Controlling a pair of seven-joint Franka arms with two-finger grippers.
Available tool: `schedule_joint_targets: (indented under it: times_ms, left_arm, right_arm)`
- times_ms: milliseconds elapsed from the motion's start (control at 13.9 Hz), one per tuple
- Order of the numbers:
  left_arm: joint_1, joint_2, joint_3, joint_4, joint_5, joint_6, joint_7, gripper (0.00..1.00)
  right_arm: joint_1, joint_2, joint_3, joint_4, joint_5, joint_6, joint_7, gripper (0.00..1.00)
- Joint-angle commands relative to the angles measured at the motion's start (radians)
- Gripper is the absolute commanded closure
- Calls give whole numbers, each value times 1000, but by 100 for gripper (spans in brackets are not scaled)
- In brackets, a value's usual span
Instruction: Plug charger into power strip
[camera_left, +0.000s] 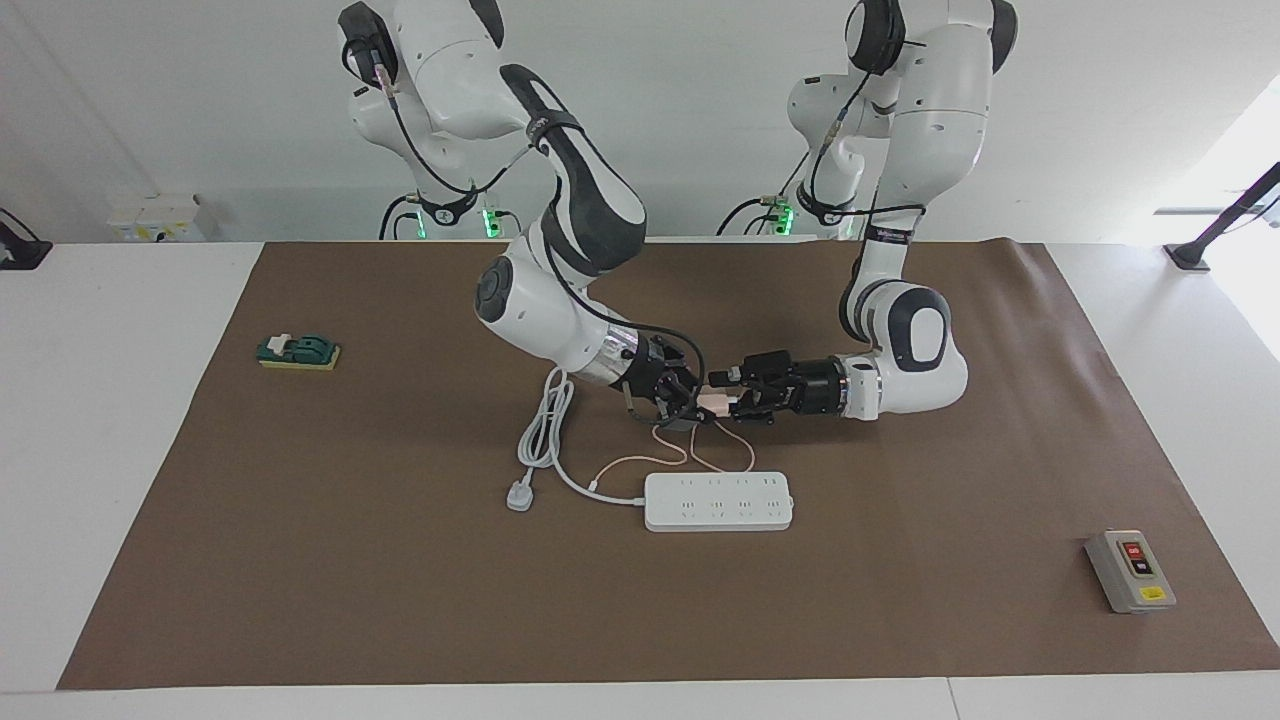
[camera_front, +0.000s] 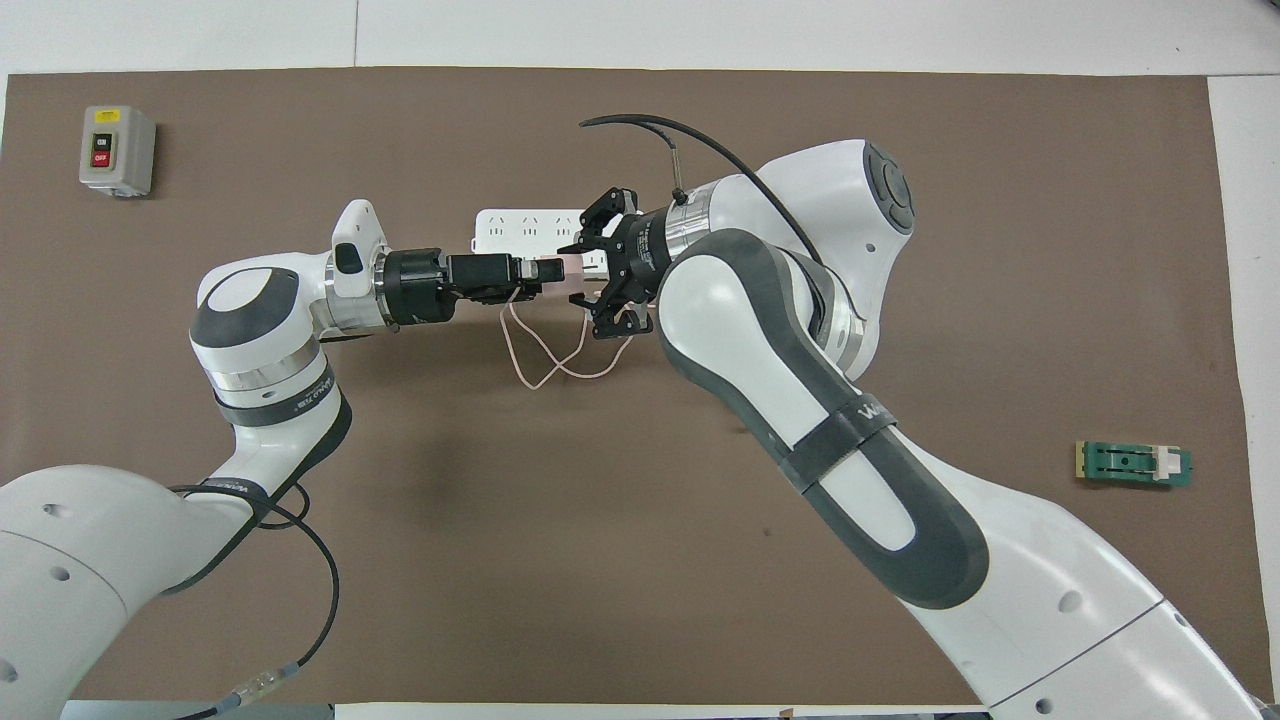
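The pale-pink charger (camera_left: 712, 402) (camera_front: 572, 268) hangs in the air between my two grippers, over the mat on the robots' side of the power strip. My left gripper (camera_left: 726, 394) (camera_front: 540, 270) is level and closing on one end of the charger. My right gripper (camera_left: 694, 400) (camera_front: 598, 268) meets the charger's other end. The thin pink cable (camera_left: 680, 455) (camera_front: 545, 365) droops from the charger onto the mat. The white power strip (camera_left: 718, 502) (camera_front: 520, 228) lies flat, sockets up, partly hidden by the grippers in the overhead view.
The strip's thick white cord ends in a plug (camera_left: 519, 496) toward the right arm's end. A grey switch box (camera_left: 1130, 570) (camera_front: 117, 150) sits at the left arm's end, farther out. A green block (camera_left: 298, 351) (camera_front: 1133, 463) lies at the right arm's end.
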Motion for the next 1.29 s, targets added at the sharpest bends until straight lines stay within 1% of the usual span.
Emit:
schedule_joint_targets:
  times_ms: [0, 216, 287, 359, 431, 647, 790, 934, 1006, 1078, 1222]
  left_arm:
    - [-5, -26, 3, -18, -6, -17, -7, 100]
    - [-8, -54, 8, -18, -3, -3, -10, 100]
    - [-8, -54, 8, -18, -3, 1, -12, 100]
    - [-8, -54, 8, -18, -2, 3, -12, 100]
    - [-8, -54, 8, -19, -3, 1, -12, 100]
    - [-8, -54, 8, -19, -2, 1, -12, 100]
    - [-8, -54, 9, -21, 0, 3, -13, 100]
    - [-4, -66, 9, -16, 64, 26, -26, 100]
    - [1, -83, 11, -15, 105, 59, -50, 100]
    - [4, -115, 11, -16, 162, 96, -96, 100]
    - [11, -181, 16, -19, 314, 144, -206, 100]
  right_arm:
    - [-3, 12, 3, 10, 13, 10, 10, 100]
    - [-3, 12, 3, 10, 11, 10, 12, 100]
    - [-7, 11, 3, 10, 4, 10, 12, 70]
    - [-3, 11, 3, 10, 2, 4, 18, 1]
    - [-9, 11, 3, 16, 7, 0, 21, 0]
    - [-21, 9, -8, 32, 8, -13, 56, 0]
    - [-53, 2, -10, 33, 1, -37, 62, 0]
    - [-93, -11, -14, 42, -6, -78, 62, 0]
    - [-117, -27, -20, 42, -15, -106, 62, 0]
    - [-142, -44, -22, 42, -48, -130, 62, 0]
    - [-177, -81, -20, 41, -137, -175, 59, 0]
